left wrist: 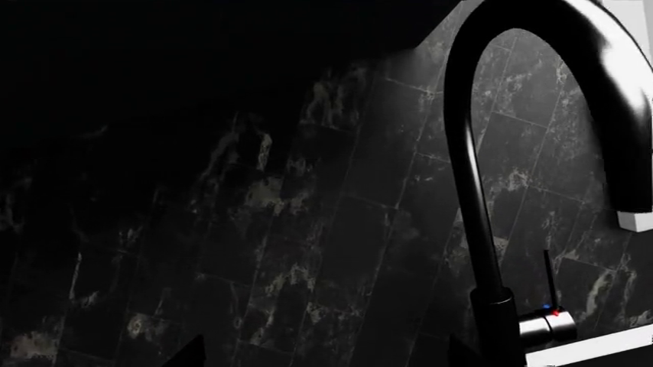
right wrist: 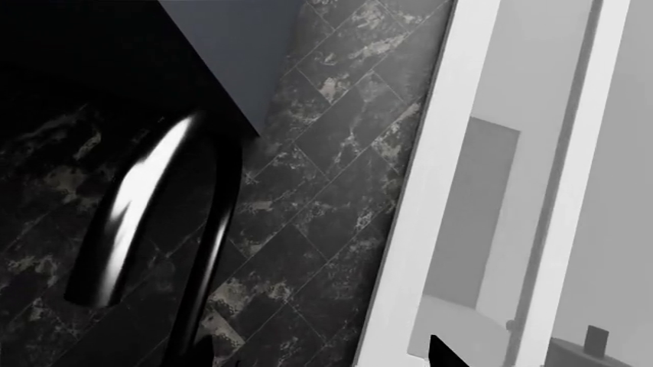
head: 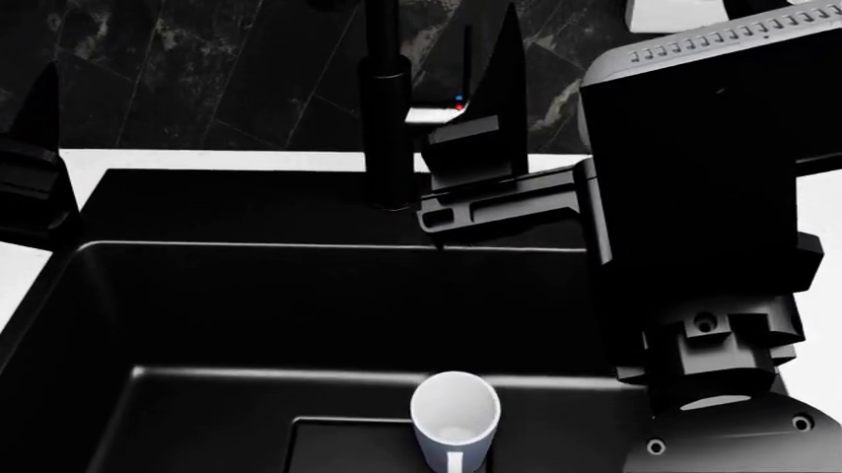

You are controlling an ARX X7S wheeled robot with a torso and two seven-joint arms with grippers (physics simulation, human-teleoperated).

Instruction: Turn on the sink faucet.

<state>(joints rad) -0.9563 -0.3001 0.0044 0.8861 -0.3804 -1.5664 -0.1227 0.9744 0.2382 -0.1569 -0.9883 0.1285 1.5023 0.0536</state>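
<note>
1. Dark marbled wall tiles (head: 197, 69) back the scene, above a white tabletop (head: 211, 160) into which the large, deep, matte black rectangular sink (head: 263, 296) is set.
2. At the sink's rear rim stands the tall matte black sink faucet (head: 385, 118); the left wrist view shows its post curving up into a high arched spout.
3. A thin black lever (left wrist: 549, 279) rises from a short metallic side stub marked with a red and a blue dot, on the post's right side in the head view.
4. The right hand (head: 487, 128) sits at the back of the sink just right of the faucet post, its dark pointed finger (head: 504, 79) upright beside the lever; whether it touches the lever I cannot tell.
5. Only that one finger shows clearly, so I cannot tell whether the right hand is spread or closed.
6. The left hand (head: 34, 168) is at the head view's left edge, well apart from the faucet; its state I cannot tell either.
7. A white cylindrical cup (head: 455, 414) stands in the sink's recessed drain area, near the front.
</note>
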